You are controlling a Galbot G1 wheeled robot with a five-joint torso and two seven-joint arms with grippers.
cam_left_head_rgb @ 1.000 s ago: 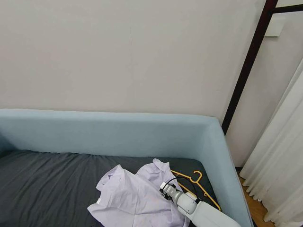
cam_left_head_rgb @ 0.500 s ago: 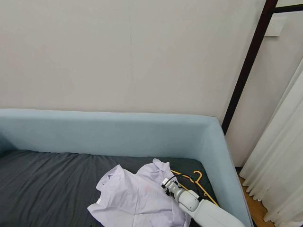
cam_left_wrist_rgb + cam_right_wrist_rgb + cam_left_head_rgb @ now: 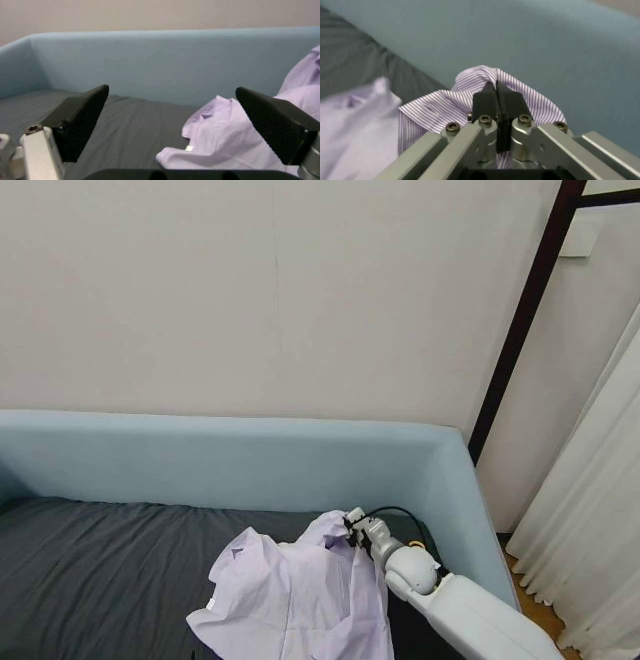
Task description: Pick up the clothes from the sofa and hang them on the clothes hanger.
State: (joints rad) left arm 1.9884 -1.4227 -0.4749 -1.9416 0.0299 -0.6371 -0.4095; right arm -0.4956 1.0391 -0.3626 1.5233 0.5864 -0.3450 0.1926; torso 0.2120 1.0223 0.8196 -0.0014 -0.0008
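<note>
A pale lilac striped shirt lies crumpled on the sofa's dark grey seat, near the right end. My right gripper is shut on a bunched fold of the shirt and holds that fold up off the seat, close to the light blue sofa back. In the right wrist view the black fingertips are pressed together with striped cloth draped around them. My left gripper hangs open low over the seat, its pads wide apart, with the shirt lying beyond them.
A dark rack pole rises at the right behind the sofa's end. A white curtain hangs at the far right. The sofa's blue side wall stands close beside my right arm. The seat's left part is bare.
My right gripper has risen and moved toward the sofa back, pulling the shirt's edge up with it. The yellow hanger seen earlier beside the shirt is now hidden.
</note>
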